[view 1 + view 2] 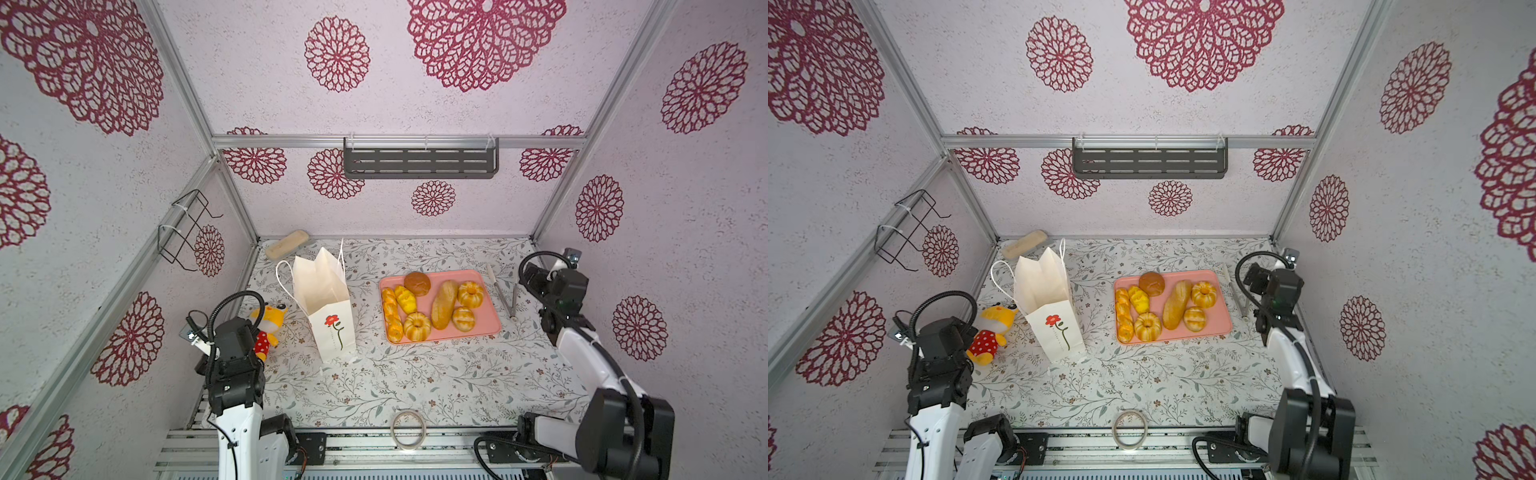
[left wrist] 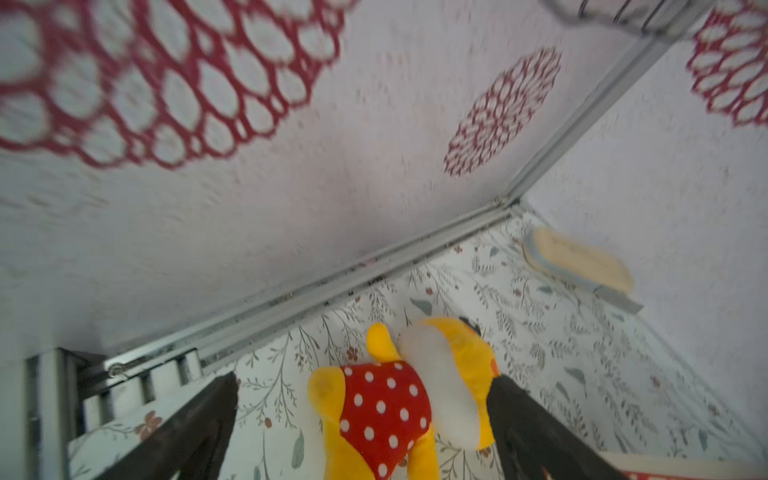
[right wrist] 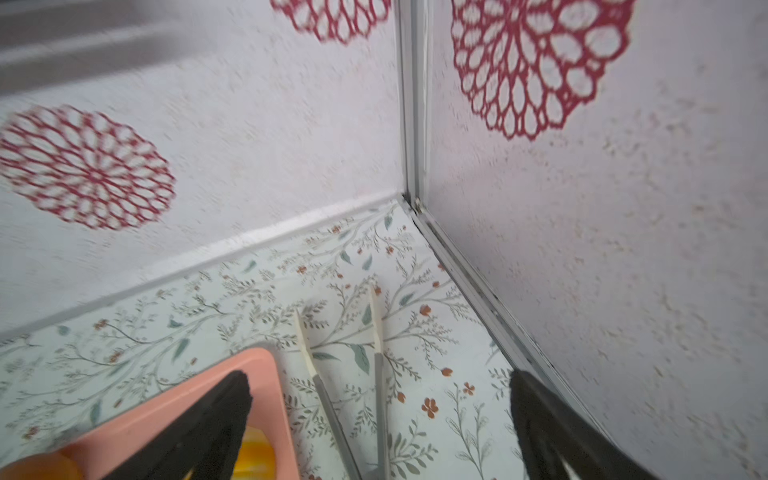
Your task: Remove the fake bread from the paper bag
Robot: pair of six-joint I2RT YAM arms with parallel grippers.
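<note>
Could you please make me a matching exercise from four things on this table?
1. tall white paper bag
2. glossy golden toy breads
3. yellow plush toy in red polka dots
4. metal tongs with pale tips

A. on the pink plastic tray
B. upright, left of the tray
C. lying right of the tray
D. lying left of the bag

Pairs: 1-B, 2-A, 3-D, 4-C.
</note>
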